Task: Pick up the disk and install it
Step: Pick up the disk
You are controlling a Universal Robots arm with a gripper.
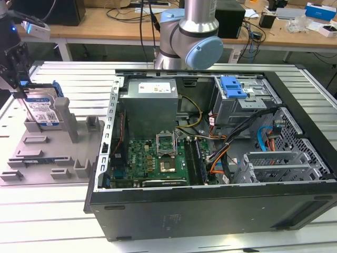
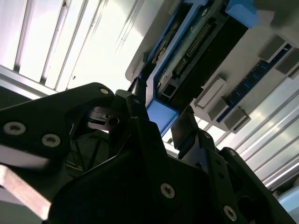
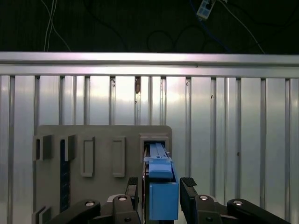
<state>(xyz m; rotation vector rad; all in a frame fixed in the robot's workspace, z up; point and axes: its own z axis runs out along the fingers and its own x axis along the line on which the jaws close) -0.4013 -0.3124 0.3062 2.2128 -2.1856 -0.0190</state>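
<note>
The disk (image 1: pixel 43 109), a silver drive with a white-and-blue label in a blue carrier frame, stands on edge in a slot of the grey fixture plate (image 1: pixel 47 153) at the exterior view's left. My gripper (image 1: pixel 22 90) reaches down onto it from above. In the first wrist view the two black fingers (image 3: pixel 134 186) flank the blue carrier edge of the disk (image 3: pixel 161 196) closely, and my gripper (image 3: pixel 161 184) is not yet shut on it. The second wrist view shows the disk's dark underside (image 2: pixel 196 51) and my gripper (image 2: pixel 163 114) part open around a blue tab. The disk is seated in the fixture (image 3: pixel 103 140).
An open computer case (image 1: pixel 295 192) lies on the slatted aluminium table (image 1: pixel 68 74), at the exterior view's right of the fixture. Inside are a grey power-supply box (image 1: pixel 150 103), a green motherboard (image 1: pixel 152 158), a blue latch on a metal cage (image 1: pixel 234 87) and cables. The arm's base (image 1: pixel 187 37) rises behind the case.
</note>
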